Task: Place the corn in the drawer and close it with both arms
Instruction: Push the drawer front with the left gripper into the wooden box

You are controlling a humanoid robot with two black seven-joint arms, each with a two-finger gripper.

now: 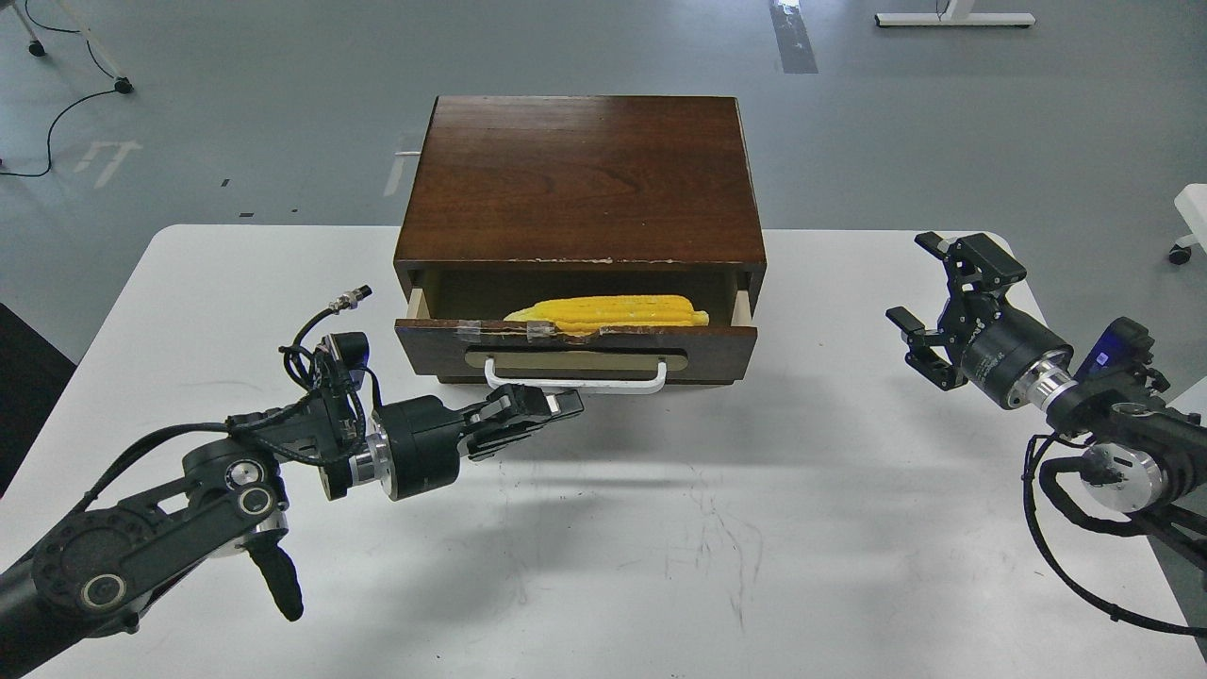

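Note:
The yellow corn lies lengthwise inside the dark-brown drawer, which stands open a short way out of the wooden cabinet. The drawer front has a white bar handle and taped top edge. My left gripper has its fingers together, its tip against the drawer front just below the left part of the handle. My right gripper is open and empty, held above the table to the right of the cabinet, well apart from it.
The cabinet stands at the back middle of the white table. The white table shows below the drawer. Beyond the table is grey floor with cables and a desk's feet at the far back.

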